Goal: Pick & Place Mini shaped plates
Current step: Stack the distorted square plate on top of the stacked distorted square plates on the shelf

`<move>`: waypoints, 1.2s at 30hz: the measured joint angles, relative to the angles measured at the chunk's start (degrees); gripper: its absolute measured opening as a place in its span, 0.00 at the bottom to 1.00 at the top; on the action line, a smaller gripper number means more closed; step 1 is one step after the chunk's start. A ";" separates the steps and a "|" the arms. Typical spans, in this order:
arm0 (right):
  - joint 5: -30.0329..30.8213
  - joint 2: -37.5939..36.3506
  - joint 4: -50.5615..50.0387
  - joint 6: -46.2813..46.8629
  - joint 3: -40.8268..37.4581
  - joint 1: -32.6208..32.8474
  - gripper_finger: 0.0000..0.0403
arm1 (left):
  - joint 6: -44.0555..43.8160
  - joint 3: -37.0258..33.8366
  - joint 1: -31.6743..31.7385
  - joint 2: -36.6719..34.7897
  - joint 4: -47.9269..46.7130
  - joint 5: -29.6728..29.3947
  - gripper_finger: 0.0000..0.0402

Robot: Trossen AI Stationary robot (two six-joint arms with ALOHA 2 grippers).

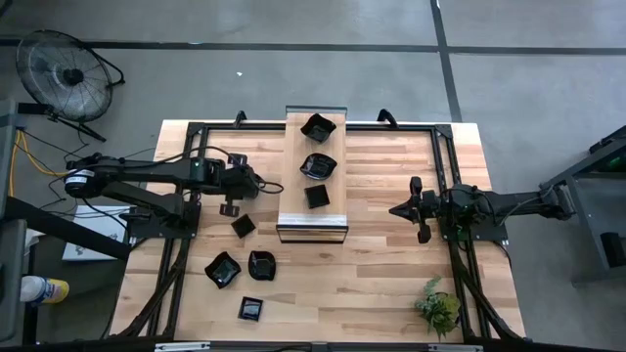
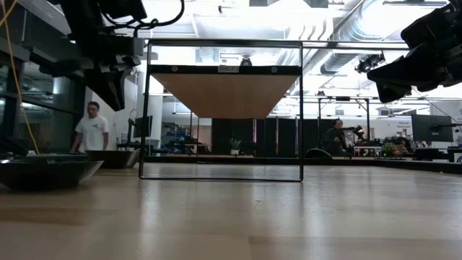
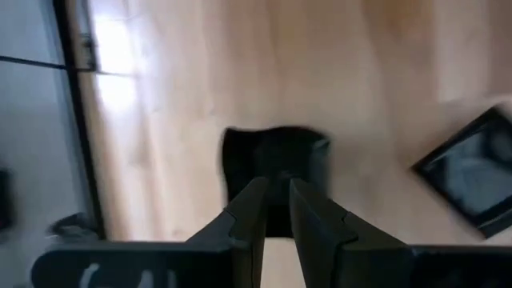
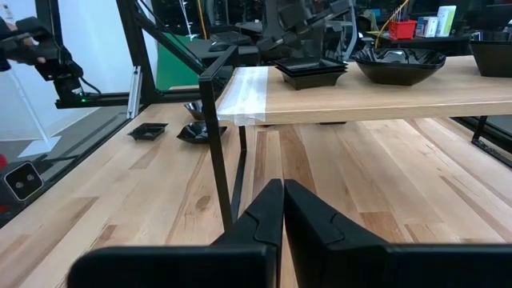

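Since the shelf (image 1: 313, 223) at the table's centre already carries three plates in a row, at its 12, centre and 6 o'clock ends, it reads as the drop-off, and the four plates loose on the table (image 1: 381, 284) toward 7 o'clock look like the stock left to move. From the left arm's wrist camera, the left gripper (image 3: 278, 192) hangs nose-down over one square plate (image 3: 274, 164), its fingers parted only by a slim gap that sits over the near rim; they do not pinch that rim but merely hover above it. Overhead, that gripper (image 1: 232, 207) sits at 9 o'clock of the shelf, with a square plate (image 1: 243, 226) just beside it toward 6. Probably the narrow set of the fingers suits a rim pinch on so shallow a dish. Off at 3 o'clock the right gripper (image 1: 422, 207) waits, fingers pressed together and empty. By the table's 5 o'clock corner stands a plant (image 1: 437, 307).
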 joint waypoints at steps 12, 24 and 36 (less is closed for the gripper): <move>-0.02 0.00 0.00 0.00 0.00 0.00 0.01 | 6.61 -5.19 0.00 -0.61 8.64 -6.62 0.41; 0.00 0.00 -0.02 0.00 0.00 0.00 0.01 | 21.02 -8.83 0.02 -2.75 13.35 -3.87 0.56; 0.00 0.00 0.00 0.00 0.00 0.00 0.01 | 22.55 -14.43 0.02 -7.41 15.03 2.11 0.56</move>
